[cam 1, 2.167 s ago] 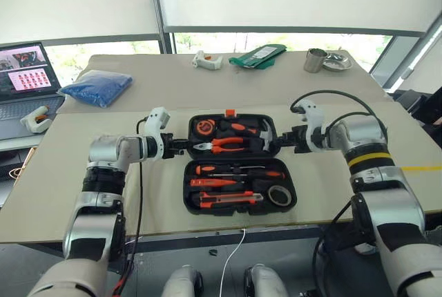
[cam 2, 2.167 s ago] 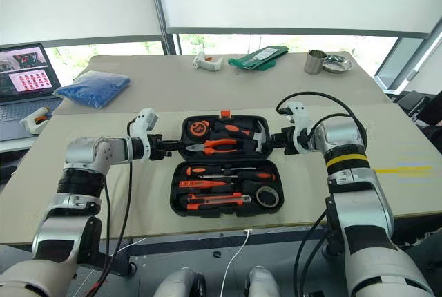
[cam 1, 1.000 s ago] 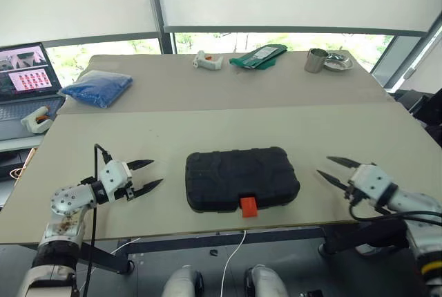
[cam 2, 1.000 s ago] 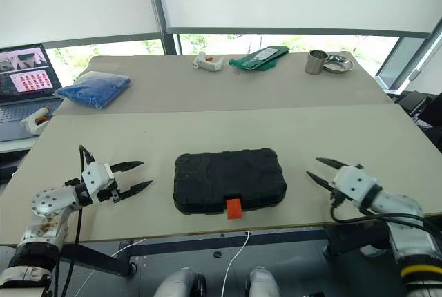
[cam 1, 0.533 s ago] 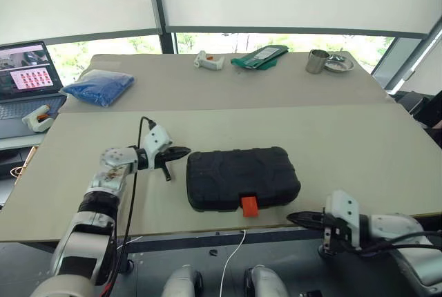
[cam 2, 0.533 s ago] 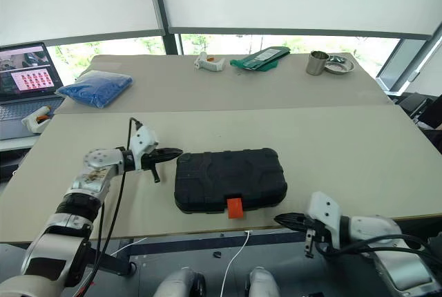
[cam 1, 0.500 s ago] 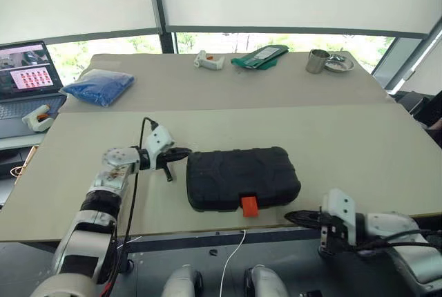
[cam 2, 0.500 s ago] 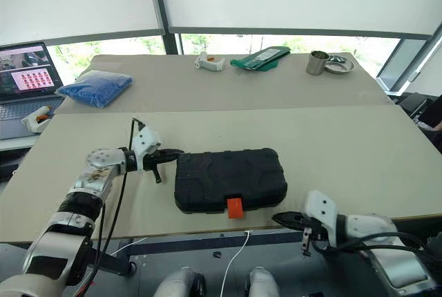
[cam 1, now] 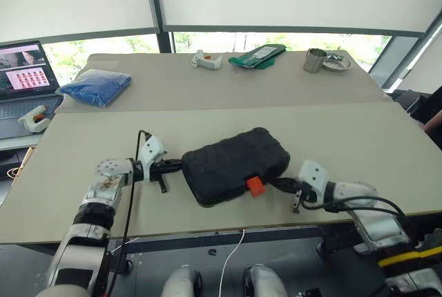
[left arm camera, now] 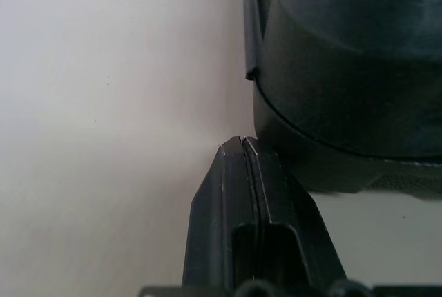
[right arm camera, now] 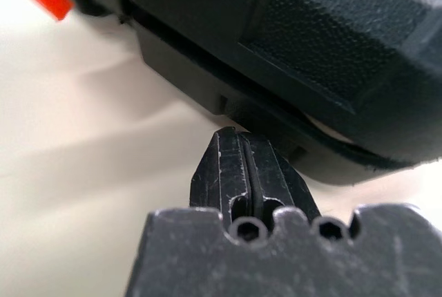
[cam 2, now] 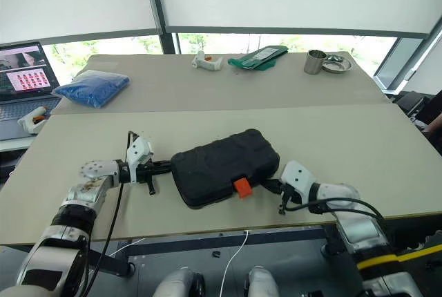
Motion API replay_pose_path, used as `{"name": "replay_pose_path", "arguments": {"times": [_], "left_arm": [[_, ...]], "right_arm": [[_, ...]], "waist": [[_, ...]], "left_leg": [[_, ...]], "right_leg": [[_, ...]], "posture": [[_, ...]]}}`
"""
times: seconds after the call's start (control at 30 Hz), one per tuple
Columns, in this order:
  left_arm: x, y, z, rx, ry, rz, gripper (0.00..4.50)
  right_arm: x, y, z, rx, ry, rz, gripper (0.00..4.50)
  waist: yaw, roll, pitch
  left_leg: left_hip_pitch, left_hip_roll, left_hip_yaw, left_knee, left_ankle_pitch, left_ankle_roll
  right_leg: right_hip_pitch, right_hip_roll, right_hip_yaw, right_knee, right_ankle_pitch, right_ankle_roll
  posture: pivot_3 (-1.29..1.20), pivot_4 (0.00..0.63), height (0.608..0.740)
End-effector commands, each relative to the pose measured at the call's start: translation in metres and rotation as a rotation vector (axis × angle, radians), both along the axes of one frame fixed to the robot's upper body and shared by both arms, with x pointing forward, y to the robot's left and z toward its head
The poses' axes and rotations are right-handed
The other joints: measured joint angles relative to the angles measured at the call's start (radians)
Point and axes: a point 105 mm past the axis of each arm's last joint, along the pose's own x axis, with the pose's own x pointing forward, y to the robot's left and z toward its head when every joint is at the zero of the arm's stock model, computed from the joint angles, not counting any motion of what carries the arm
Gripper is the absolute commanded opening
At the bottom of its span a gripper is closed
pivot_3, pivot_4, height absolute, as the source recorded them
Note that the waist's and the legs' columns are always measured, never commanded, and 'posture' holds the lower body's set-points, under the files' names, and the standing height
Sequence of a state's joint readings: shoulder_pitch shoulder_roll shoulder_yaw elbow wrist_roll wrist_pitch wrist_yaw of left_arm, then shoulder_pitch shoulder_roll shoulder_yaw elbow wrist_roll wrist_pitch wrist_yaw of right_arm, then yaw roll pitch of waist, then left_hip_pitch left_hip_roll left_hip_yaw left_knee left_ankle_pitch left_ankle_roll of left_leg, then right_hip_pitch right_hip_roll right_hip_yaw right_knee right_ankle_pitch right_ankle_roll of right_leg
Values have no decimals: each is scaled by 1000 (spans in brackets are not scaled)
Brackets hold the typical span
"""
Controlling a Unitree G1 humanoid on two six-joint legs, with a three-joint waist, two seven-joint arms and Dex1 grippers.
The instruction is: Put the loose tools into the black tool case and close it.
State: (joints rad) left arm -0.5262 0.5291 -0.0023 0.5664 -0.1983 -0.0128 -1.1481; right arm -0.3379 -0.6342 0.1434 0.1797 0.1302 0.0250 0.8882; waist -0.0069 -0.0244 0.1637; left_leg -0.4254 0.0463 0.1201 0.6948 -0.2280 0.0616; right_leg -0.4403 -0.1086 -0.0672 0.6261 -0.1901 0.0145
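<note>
Black tool case (cam 1: 233,164) lies closed and skewed near the tabletop (cam 1: 345,131) front edge, orange latch (cam 1: 255,186) frontward. Left gripper (cam 1: 173,166) and right gripper (cam 1: 280,185), fingers pressed together and holding nothing, touch its opposite ends, probably to square it.

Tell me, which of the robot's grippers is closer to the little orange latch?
The right gripper, shut, sits just beside the orange latch at the black tool case's front; the left gripper, shut, is at the case's far end.

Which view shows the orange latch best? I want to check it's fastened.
The left eye view: the orange latch sits unobstructed on the closed black tool case. The right eye view matches it. The right wrist view catches one cropped corner; whether it's fastened is unclear.
</note>
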Motion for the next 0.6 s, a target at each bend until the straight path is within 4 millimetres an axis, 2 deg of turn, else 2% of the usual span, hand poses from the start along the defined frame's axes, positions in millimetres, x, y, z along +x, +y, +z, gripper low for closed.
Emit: {"name": "replay_pose_path", "arguments": {"times": [0.03,0.1,0.17,0.23,0.3,0.4,0.5,0.6], "left_arm": [[-2,7,24,-92,-50,59,68],[-4,20,27,-133,-32,100,68],[-11,31,37,-171,-32,86,68],[-15,29,55,-234,-36,39,68],[-21,13,70,-281,14,-45,68],[-29,-22,79,-252,41,-175,68],[-22,-55,85,-208,18,-228,68],[-10,-87,81,-144,-24,-239,68]], "right_arm": [[16,1,25,28,-120,-13,0],[15,-2,28,39,-127,-7,0],[4,-8,36,88,-129,22,0],[-10,-13,45,152,-115,45,0],[-20,-18,52,200,-82,36,0],[-29,-20,63,211,-91,34,0],[-34,-13,72,217,-108,47,0],[-39,-2,77,233,-120,65,0]], "waist": [[-3,0,0],[-1,0,0],[-2,0,0],[1,0,0],[7,0,0],[13,0,0],[21,0,0],[21,0,0]], "left_leg": [[0,0,0,0,0,0],[0,0,0,0,0,0],[0,0,0,0,0,0],[0,0,0,-1,0,0],[0,0,-1,-1,0,0],[0,-1,-1,0,-1,1],[1,-1,-1,0,0,0],[1,-2,-2,1,0,0]], "right_leg": [[0,0,0,0,1,-1],[0,0,0,0,1,-3],[0,0,0,0,1,-3],[0,0,0,0,1,-3],[1,0,-1,0,1,-2],[2,-2,-1,0,0,-1],[3,-2,0,-1,-2,4],[3,-1,0,-1,-1,3]], "posture": [[0,150,740],[0,150,740],[0,150,740],[0,150,740],[0,150,740],[0,150,740],[0,150,740],[0,150,740]]}}
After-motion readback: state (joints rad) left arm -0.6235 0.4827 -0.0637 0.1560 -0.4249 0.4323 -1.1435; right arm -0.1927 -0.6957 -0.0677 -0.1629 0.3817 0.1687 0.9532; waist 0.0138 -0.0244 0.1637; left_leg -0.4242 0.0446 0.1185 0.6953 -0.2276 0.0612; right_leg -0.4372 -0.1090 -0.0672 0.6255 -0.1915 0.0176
